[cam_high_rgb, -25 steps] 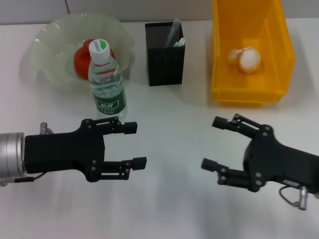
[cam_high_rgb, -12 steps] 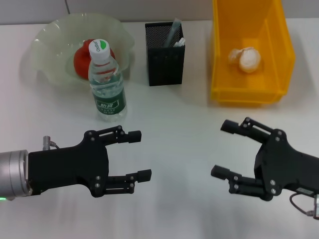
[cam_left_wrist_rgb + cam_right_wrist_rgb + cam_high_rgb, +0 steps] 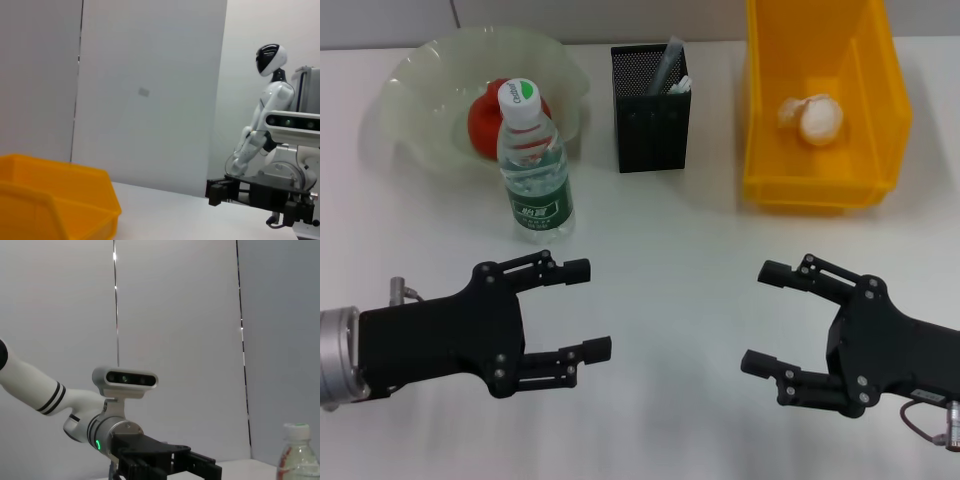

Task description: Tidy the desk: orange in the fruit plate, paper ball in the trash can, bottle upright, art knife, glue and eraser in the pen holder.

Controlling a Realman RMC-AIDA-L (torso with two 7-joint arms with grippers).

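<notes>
Ribbed clear bottle [image 3: 533, 165] upright, mesh pen holder [image 3: 651, 95] — boxy, black

left gripper [image 3: 588, 308] open, right gripper [image 3: 764, 318] open

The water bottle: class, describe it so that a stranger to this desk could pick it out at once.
Start at the pale green fruit plate at the far left of the white desk. Just in front of its near rim stands the water bottle, upright. It is the only clear plastic thing there, with a white and green cap and a green label.
</notes>
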